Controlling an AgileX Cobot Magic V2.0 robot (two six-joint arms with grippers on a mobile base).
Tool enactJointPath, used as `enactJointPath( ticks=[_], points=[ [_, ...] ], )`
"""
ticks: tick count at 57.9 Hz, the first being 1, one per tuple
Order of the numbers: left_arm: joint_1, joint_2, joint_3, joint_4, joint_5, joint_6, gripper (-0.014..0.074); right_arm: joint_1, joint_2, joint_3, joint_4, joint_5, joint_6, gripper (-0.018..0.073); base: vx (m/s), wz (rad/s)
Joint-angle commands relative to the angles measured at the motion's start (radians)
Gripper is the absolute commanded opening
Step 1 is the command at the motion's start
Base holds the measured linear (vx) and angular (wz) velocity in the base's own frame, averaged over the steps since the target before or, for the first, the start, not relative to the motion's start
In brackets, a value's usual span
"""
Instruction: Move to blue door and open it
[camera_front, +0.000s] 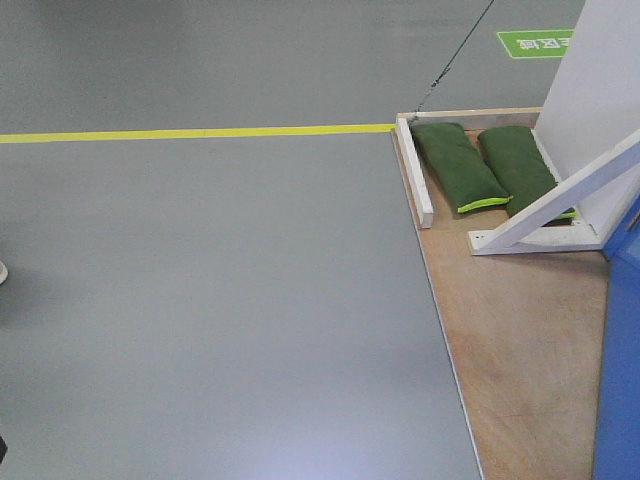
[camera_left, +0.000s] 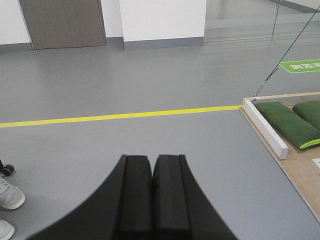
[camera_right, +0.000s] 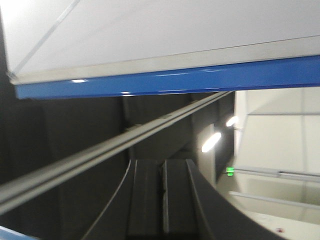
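Floor (camera_front: 200, 300), grey and smooth, fills most of the front view; yellow tape line (camera_front: 200, 132) runs across it from the left edge to the corner of the plywood base (camera_front: 520, 340).

Blue door (camera_front: 622, 350), glossy, only a narrow strip of it seen at the right edge of the front view, standing on the plywood base; handle and lock out of view. In the blurred, tilted right wrist view a glossy blue band (camera_right: 200, 80) crosses the upper part under a white panel (camera_right: 150, 30); which part of the door it is cannot be told.

White frame (camera_front: 600, 80), upright at the far right of the base; white brace (camera_front: 560, 205) slanting down from it to a foot on the plywood.

Green sandbags, two, lying side by side on the far end of the base: one (camera_front: 458, 165) just beside a white batten (camera_front: 414, 170) along the base's left rim; the other (camera_front: 518, 165) partly under the brace.

Green floor sign (camera_front: 537, 42) beyond the base; dark cable (camera_front: 455, 55) stretched taut through the air, rising from the base corner.

Left gripper (camera_left: 152, 190): black jaws pressed together, nothing between them, above bare floor, well short of the base.

Right gripper (camera_right: 163, 200): jaws together with only a thin seam, holding nothing, below the blue band.

White shoes (camera_left: 9, 192) at the left edge of the left wrist view.
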Motion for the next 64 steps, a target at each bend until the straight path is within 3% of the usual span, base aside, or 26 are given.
enactJointPath(
  ticks=[1,20,32,52,64],
  points=[
    [-0.006,-0.012,-0.026,-0.002,-0.085,-0.007,0.0073,-0.008,0.037,-0.025,-0.101,0.033,-0.008,0.0012,0.00,0.00],
    [-0.006,-0.012,-0.026,-0.002,-0.085,-0.007,0.0073,-0.008,0.103,-0.025,-0.176,0.220,-0.008,0.0012,0.00,0.00],
    [-0.006,-0.012,-0.026,-0.002,-0.085,-0.007,0.0073,-0.008,0.103,-0.025,-0.158,0.497,-0.008,0.0012,0.00,0.00],
    [-0.006,-0.012,-0.026,-0.002,-0.085,-0.007,0.0073,-0.008,0.102,-0.025,0.042,1.068,-0.011,0.0012,0.00,-0.01],
    [-0.006,-0.012,-0.026,-0.002,-0.085,-0.007,0.0073,-0.008,0.102,-0.025,0.162,1.321,-0.011,0.0012,-0.01,-0.05]
  ],
)
